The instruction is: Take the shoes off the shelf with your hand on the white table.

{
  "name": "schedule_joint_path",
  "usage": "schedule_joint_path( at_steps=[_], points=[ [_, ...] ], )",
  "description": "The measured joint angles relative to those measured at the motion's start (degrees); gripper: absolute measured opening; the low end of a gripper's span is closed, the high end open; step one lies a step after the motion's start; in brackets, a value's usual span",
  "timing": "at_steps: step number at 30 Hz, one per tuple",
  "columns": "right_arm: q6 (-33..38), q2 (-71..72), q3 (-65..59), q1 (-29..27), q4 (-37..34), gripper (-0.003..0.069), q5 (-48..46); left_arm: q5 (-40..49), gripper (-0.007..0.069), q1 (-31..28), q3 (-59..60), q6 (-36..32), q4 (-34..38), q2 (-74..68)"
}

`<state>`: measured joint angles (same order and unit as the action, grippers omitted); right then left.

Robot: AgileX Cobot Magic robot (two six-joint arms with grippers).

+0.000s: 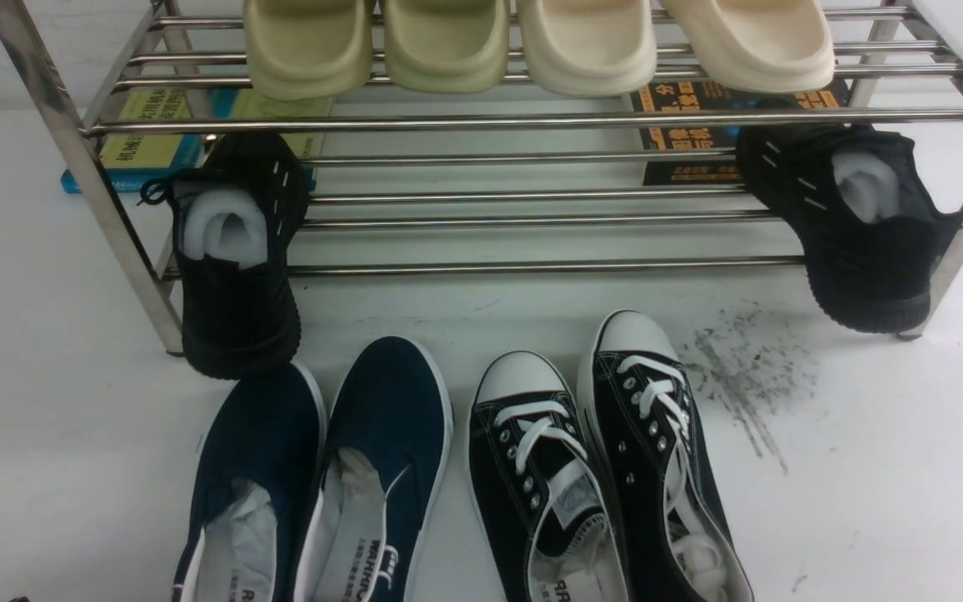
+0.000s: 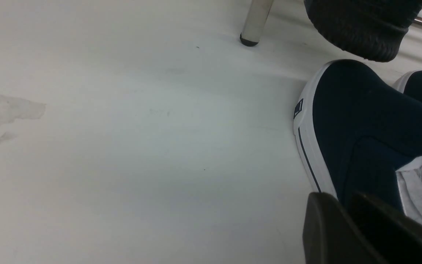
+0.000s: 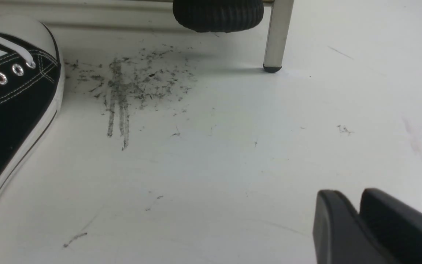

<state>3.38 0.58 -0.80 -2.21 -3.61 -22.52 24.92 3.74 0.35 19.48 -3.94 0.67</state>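
The shoes, two navy slip-ons (image 1: 260,443) (image 1: 389,418) with white soles and paper stuffing, lie side by side on the white table (image 1: 72,418) in front of the shelf (image 1: 532,121). Neither hand shows in the front view. In the left wrist view my left gripper (image 2: 339,200) hovers over the outer side of one navy shoe (image 2: 361,128), its black fingers close together and nothing visibly between them. My right gripper (image 3: 354,200) is over bare table to the right of the sneakers, fingers together and empty.
Two black lace-up sneakers (image 1: 532,468) lie beside the navy pair. Two black knit shoes (image 1: 235,251) (image 1: 858,226) hang off the lower tier at either end. Cream slippers (image 1: 448,42) fill the top tier. Books (image 1: 147,142) lie behind. A dark scuff (image 1: 741,376) marks the table near the shelf's right leg (image 3: 277,36).
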Motion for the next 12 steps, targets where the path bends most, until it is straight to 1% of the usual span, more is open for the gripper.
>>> schedule_joint_path(
  at_steps=[12],
  points=[
    [0.00, 0.00, 0.00, 0.00, 0.00, 0.0143, 0.00, 0.00, 0.0117, 0.00, 0.00, 0.00, -0.05, 0.00]
  ],
)
